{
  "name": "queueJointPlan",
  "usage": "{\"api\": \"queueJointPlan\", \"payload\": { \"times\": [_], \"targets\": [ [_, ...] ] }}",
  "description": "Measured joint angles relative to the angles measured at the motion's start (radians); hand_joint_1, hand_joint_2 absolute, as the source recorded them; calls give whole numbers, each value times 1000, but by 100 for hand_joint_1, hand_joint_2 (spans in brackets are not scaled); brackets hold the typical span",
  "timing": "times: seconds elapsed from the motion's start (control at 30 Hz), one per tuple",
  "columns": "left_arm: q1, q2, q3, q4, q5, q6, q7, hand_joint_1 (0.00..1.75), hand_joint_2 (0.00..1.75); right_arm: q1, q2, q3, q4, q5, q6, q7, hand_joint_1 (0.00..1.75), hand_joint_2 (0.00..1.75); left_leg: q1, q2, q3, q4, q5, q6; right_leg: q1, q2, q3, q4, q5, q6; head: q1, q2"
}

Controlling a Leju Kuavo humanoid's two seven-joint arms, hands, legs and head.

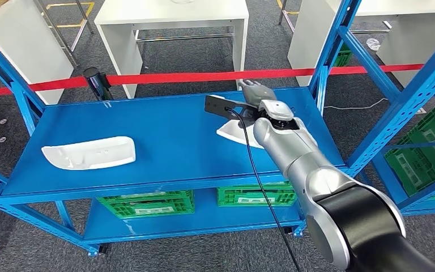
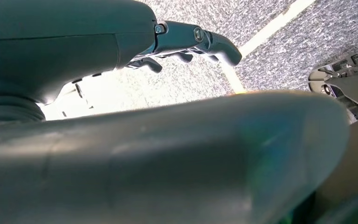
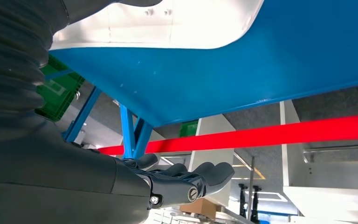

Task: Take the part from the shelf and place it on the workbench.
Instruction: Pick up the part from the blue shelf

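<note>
The right robot hand (image 1: pixel 259 97) reaches forward over the top board of the blue metal shelf (image 1: pixel 164 127), at the end of the silver right arm (image 1: pixel 294 153). Its dark fingers (image 3: pixel 200 179) are stretched out and lie side by side, a little bent, and they hold nothing. The hand is above one white moulded plastic part (image 1: pixel 232 133), which lies flat on the shelf board on the right side; the arm covers a big piece of this part, and I cannot tell if the hand touches it. In the right wrist view the same white part (image 3: pixel 168 23) is seen close to the hand, lying on the blue board.

A second white moulded plastic part (image 1: pixel 89 153), long and curved, lies on the left side of the same board, well apart from the first one and from the hand.

The left robot hand (image 2: pixel 186 44) hangs over grey carpet floor (image 2: pixel 279 51). Its dark fingers are curled a little and apart from the thick thumb, with nothing between them.

Under the top board, green plastic crates (image 1: pixel 147 203) stand on the lower shelf board. A red barrier tape (image 1: pixel 204 76) runs behind the shelf, held by a black post (image 1: pixel 96 82). Behind the tape stand white tables (image 1: pixel 173 28). On the right stands another blue rack (image 1: pixel 408 85) with more green crates (image 1: pixel 425 153) inside.
</note>
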Motion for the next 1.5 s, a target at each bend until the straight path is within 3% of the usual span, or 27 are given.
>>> {"api": "queueJointPlan", "payload": {
  "times": [0.73,1.03,1.33,1.5],
  "targets": [
    [-9,-1,0,0,-14,0,9,0,0,31,-8,-1,0,-49,20,-19,0,175,0,0,0,0,0,0,0,0,0,0,0,0,0,0],
    [-8,-1,0,0,-16,0,15,0,0,30,-7,-33,0,-126,182,2,0,175,0,0,0,0,0,0,0,0,0,0,0,0,0,0],
    [-9,-1,0,0,-45,0,24,0,0,30,-8,-91,0,-219,392,77,0,175,0,0,0,0,0,0,0,0,0,0,0,0,0,0],
    [-10,-1,0,0,-48,0,23,0,0,30,-9,-109,0,-230,403,69,0,175,0,0,0,0,0,0,0,0,0,0,0,0,0,0]
  ]
}}
